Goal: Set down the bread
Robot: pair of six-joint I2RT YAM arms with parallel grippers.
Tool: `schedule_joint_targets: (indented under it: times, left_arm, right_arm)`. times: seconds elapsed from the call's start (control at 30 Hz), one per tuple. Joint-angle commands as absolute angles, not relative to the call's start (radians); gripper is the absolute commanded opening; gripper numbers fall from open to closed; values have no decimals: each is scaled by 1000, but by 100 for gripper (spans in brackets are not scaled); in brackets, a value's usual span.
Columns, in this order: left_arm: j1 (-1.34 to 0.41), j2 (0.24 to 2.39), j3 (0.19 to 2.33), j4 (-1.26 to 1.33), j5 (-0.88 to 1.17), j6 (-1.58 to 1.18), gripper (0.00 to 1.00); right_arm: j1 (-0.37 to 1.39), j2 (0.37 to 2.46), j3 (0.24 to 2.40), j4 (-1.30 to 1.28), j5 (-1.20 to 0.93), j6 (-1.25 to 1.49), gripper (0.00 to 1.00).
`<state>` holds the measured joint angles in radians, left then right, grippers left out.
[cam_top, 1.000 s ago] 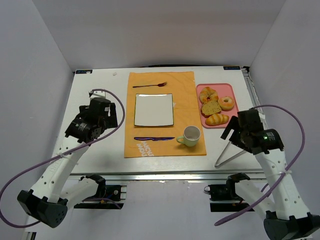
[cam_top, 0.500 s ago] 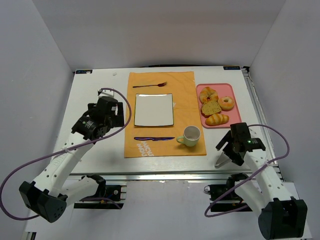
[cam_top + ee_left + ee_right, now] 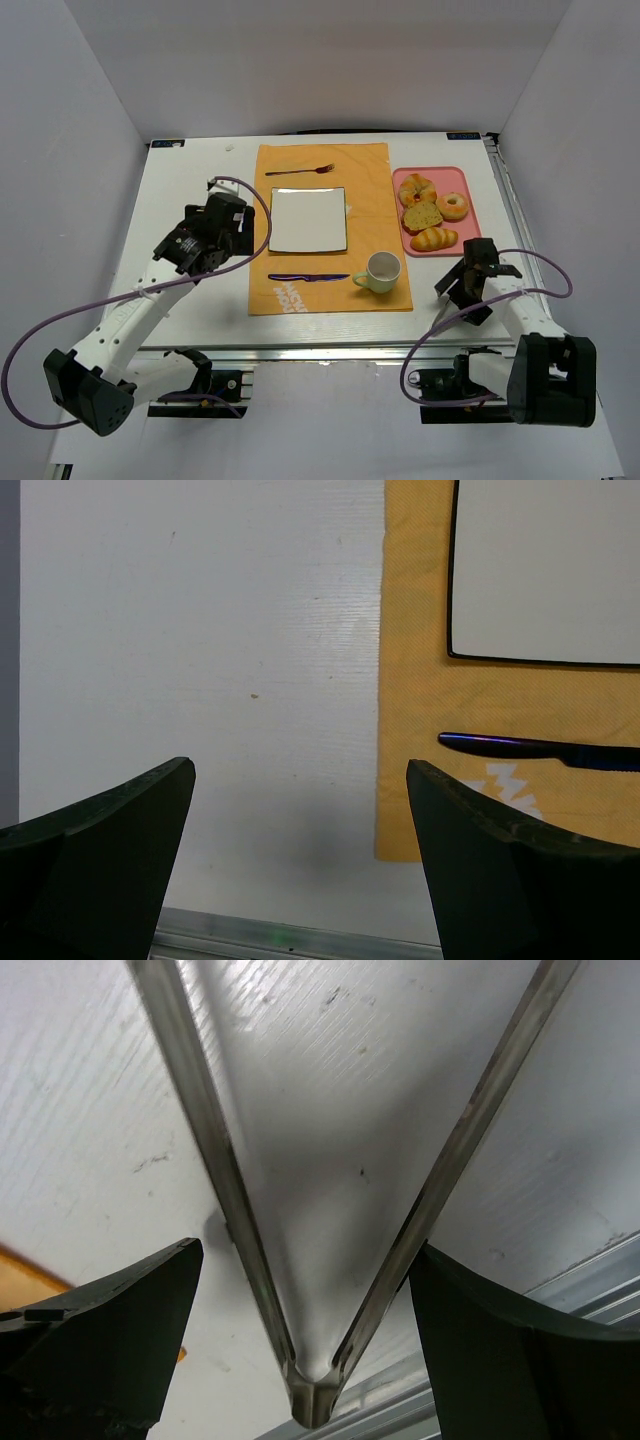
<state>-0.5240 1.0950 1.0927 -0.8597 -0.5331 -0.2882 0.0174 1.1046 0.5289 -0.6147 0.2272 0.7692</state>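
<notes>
Several pieces of bread [image 3: 424,214] lie on a pink tray [image 3: 398,180] at the right, among them a donut [image 3: 453,206] and a ridged roll [image 3: 433,239]. Metal tongs [image 3: 315,1390] lie on the white table near its front edge, their V pointing toward me. My right gripper [image 3: 305,1345] is low over them and open, one finger on either side of the two tong arms; the tongs [image 3: 444,319] show just below my right gripper [image 3: 468,290] in the top view. My left gripper [image 3: 300,820] is open and empty over bare table left of the orange mat [image 3: 420,730].
On the orange mat [image 3: 330,290] sit a white square plate [image 3: 308,220], a fork [image 3: 300,170] behind it, a dark knife [image 3: 308,277] in front and a pale green cup [image 3: 380,270]. The table's metal front rail [image 3: 560,1290] runs close in front of the tongs.
My right gripper has come down and nearer, from beside the tray to low over the tongs. My left gripper has moved right toward the mat's left edge.
</notes>
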Motion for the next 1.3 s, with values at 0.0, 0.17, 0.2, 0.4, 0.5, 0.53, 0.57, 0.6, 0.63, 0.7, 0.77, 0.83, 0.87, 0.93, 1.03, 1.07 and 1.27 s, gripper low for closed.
schedule_joint_targets:
  times: [0.0,0.17,0.2,0.4,0.5,0.53,0.57,0.6,0.63,0.7,0.77,0.83,0.87,0.93,1.03,1.07,1.27]
  left_arm:
    - [-528,1097,1106,-848,-561,-279,98]
    - [-528,1104,1108,-847,-580,-272,98]
    - [-529,1106,1111,-850,-586,-272,98]
    - [-529,1120,1130,-848,-595,-264,98]
    - [-529,1124,1140,-842,-598,-262,98]
    - [-528,1124,1141,-839,-600,-261,98]
    - [-529,1127,1143,-835,-600,-261,98]
    - [-529,1131,1144,-833,-601,-259,98]
    - [-528,1132,1146,-828,-598,-259,98]
    - [-528,1141,1152,-821,-594,-259,98]
    - [-528,1147,1157,-810,-588,-259,98]
    - [-529,1161,1163,-804,-583,-259,98]
    - [-529,1166,1167,-796,-580,-258,98]
    - [-531,1181,1170,-792,-575,-258,98]
    - [-532,1204,1186,-782,-571,-253,98]
    - [-537,1206,1190,-781,-572,-252,98]
    - [-537,1215,1190,-779,-572,-249,98]
  right_arm:
    - [-27,1149,538,-549,238,729,89]
    - [-54,1189,515,-488,187,707,73]
    - [-58,1192,515,-483,186,706,60]
    - [-63,1091,638,-664,245,692,42]
    - [-63,977,783,-840,256,686,44]
    - [-63,954,819,-874,243,678,44]
    - [-63,922,887,-937,230,669,44]
    - [-61,913,919,-955,192,657,44]
    - [-63,910,946,-974,172,643,44]
    - [-63,934,1012,-985,86,585,44]
    - [-63,997,1052,-976,25,545,45]
    - [-63,1047,1118,-948,-62,519,49]
    - [-63,1101,1143,-943,-66,511,50]
    - [-63,1152,1207,-908,-68,500,50]
    - [-64,1291,1294,-893,-78,492,50]
    - [-66,1314,1310,-888,-81,495,50]
    - [-92,1428,1384,-850,-104,537,52]
